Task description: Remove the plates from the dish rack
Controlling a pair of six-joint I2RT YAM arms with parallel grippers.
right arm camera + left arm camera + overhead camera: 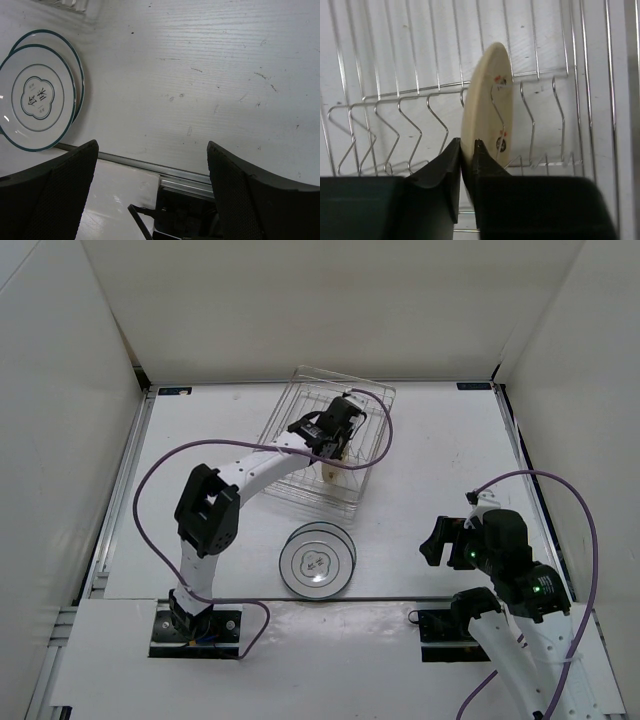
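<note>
The white surface (440, 460) carries the dish rack (372, 440) at its far middle, set at a slant. The left arm reaches into the rack, and from above its wrist hides nearly all of the contents. Only a sliver of the tan plate (331, 472) shows below the left pincer (338, 430).

Near the front edge, two white plates (317, 560) with dark rims lie stacked, close in front of the rack. The upper one (37, 97) covers most of the lower (75, 65), and the right wrist view cuts off their left edge.

The tan plate (487, 100) stands on edge among the upright wire dividers (410, 130). The left pincer (467, 150) is pinching the plate's near rim, which the fingers (445, 170) hide. The small marks on the plate's face are too small to read.

The right pincer (152, 165) hangs spread wide over bare surface, holding nothing.
</note>
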